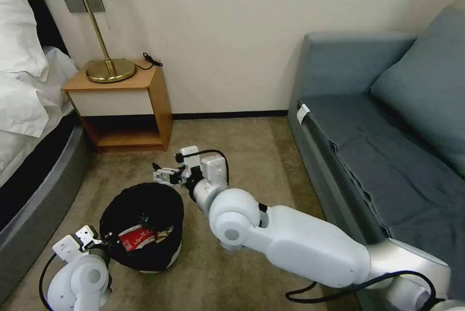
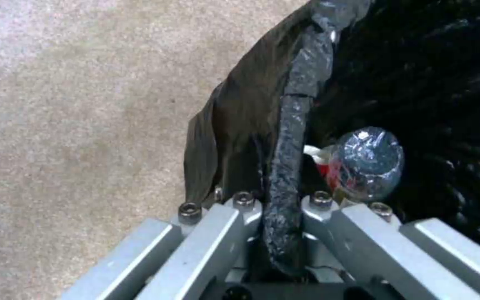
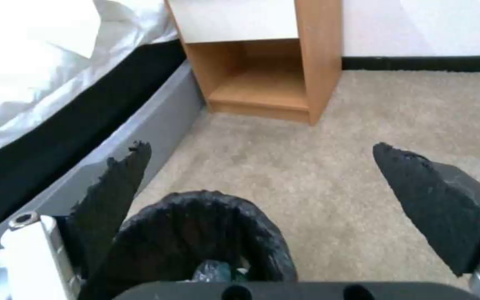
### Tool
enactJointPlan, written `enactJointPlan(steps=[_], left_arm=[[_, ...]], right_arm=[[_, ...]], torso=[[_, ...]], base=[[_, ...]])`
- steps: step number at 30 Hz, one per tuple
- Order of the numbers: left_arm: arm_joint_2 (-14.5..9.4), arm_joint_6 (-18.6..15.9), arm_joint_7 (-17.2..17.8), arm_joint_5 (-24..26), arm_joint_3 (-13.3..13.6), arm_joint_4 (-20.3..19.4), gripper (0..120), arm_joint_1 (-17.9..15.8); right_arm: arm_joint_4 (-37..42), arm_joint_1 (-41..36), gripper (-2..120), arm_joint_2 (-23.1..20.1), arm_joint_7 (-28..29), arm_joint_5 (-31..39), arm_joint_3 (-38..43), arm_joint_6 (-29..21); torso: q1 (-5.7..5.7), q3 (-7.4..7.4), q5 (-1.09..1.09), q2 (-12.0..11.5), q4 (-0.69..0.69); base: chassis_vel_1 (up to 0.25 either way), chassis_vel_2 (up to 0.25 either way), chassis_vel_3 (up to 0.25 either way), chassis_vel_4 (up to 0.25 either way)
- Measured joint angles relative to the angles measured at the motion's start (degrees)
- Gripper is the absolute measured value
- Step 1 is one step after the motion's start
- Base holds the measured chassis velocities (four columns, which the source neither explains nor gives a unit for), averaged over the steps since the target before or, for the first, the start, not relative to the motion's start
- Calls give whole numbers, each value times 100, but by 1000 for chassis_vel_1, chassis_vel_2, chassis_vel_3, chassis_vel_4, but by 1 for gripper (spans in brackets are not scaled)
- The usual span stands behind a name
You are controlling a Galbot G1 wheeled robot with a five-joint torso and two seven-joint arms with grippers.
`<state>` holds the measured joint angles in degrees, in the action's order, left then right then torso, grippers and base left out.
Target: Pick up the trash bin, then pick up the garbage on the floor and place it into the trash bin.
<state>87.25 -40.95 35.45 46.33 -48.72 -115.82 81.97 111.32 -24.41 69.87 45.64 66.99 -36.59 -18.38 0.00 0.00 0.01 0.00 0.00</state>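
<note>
The trash bin [image 1: 143, 226] sits on the carpet between the two arms, and the left gripper [image 1: 99, 241] has it by the near rim — in the left wrist view the jaws are clamped on the black-bagged edge [image 2: 287, 175], with the liner folded over on the outside. Inside, the garbage is already gathered: a red snack packet [image 1: 136, 239] lies flat with a gold-brown wrapper [image 1: 163, 234] beside it, and the left wrist camera catches the clear bottle [image 2: 365, 164] lying just inside the rim, close to the jaws.

The right gripper [image 1: 166, 175] hovers on the bin's right side, well above it and short of the far rim. Its black pads [image 3: 429, 200] stand wide apart with nothing between them (the right wrist view looks straight over the bin's dark rim [image 3: 206, 208] to bare carpet beyond). So the bin lies ahead and below from the right gripper, towards the bed — the opening facing straight up.

The right arm is stretched low and forward from the shoulder, elbow well above the floor, wrist bent towards the bed. The left arm is tucked in close, forearm low, holding the rim. No loose litter shows on the carpet around the bin, so I judge the collecting is nearly or fully done.
</note>
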Motion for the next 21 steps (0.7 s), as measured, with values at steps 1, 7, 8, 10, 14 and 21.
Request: enactJointPlan(steps=[1, 7, 8, 10, 14, 21], left_arm=[[0, 0, 0, 0, 0, 0, 2, 0], [-3, -1, -21, -35, -5, 21, 4, -7], [-5, 3, -47, -56, -10, 16, 8, -3], [-8, 28, -141, -159, -25, -18, 17, 25], [-4, 110, -355, -454, -44, -82, 30, 89], [5, 476, -1192, -1566, -85, -396, 58, 357]], right_arm=[[0, 0, 100, 0, 0, 0, 0, 0], [34, -167, 100, -59, -25, -7, 127, 1], [33, -185, 100, -72, -31, -10, 138, 1], [29, -210, 100, -110, -43, -13, 156, 1], [35, -225, 100, -149, -44, 0, 191, 1], [74, -315, 100, -343, -117, -21, 355, 1]], torso=[[0, 0, 0, 0, 0], [0, 0, 0, 0, 0], [0, 0, -2, 0, 0], [0, 0, -1, 0, 0], [0, 0, -2, 0, 0], [0, 0, -1, 0, 0]], base=[[0, 0, 0, 0], [0, 0, 0, 0], [0, 0, 0, 0], [0, 0, 0, 0], [0, 0, 0, 0], [0, 0, 0, 0]])
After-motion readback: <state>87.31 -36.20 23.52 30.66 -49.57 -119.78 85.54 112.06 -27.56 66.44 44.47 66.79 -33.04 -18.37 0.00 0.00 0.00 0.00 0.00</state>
